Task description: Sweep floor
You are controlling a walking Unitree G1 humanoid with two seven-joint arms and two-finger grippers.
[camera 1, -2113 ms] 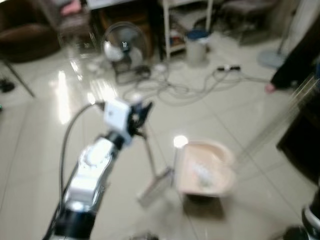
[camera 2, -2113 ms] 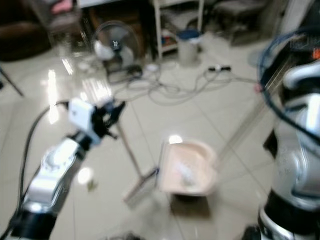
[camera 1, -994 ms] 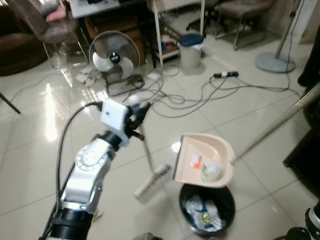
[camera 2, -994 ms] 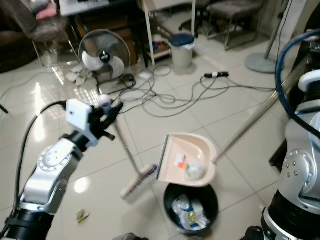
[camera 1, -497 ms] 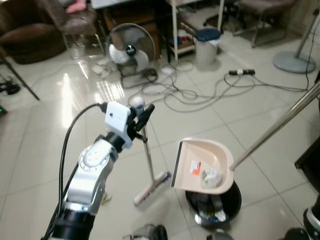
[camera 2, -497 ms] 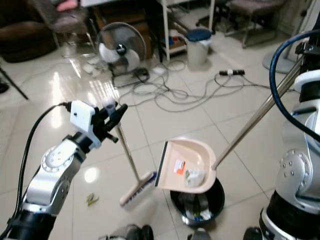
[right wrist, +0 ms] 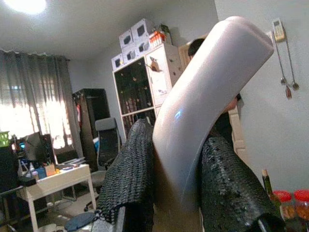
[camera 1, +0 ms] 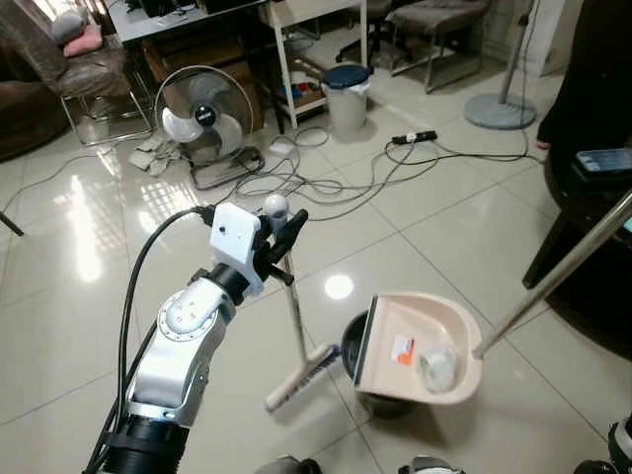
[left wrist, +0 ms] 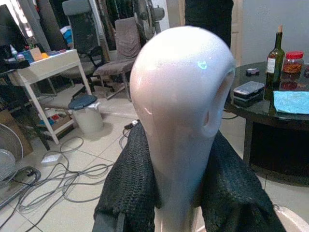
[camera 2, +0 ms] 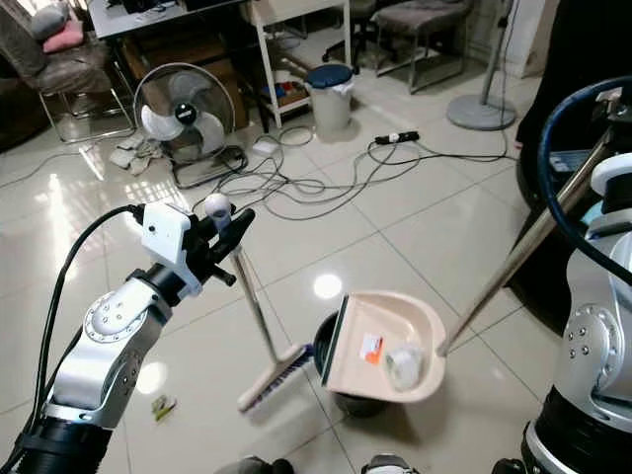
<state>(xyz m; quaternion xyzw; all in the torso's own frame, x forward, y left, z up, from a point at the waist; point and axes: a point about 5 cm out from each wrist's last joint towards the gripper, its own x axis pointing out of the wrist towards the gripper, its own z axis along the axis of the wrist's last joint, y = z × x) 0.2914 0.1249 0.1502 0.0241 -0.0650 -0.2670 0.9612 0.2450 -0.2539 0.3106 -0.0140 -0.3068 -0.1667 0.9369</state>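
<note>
Head stereo pair looking down-forward at tiled floor [camera 1: 425,217], both sharing fan [camera 1: 202,118], wrist cams pressed close against gripped handles, facing room

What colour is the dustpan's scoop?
Pale beige or cream; the dustpan shows best in the left eye view.

Sharp and evenly lit from overhead. Bright glare spots on the glossy floor [camera 1: 338,286]. Soft shadows under the dustpan [camera 2: 387,357]. Close-up handles blurred in wrist views; window [right wrist: 29,121] overexposed.
</note>
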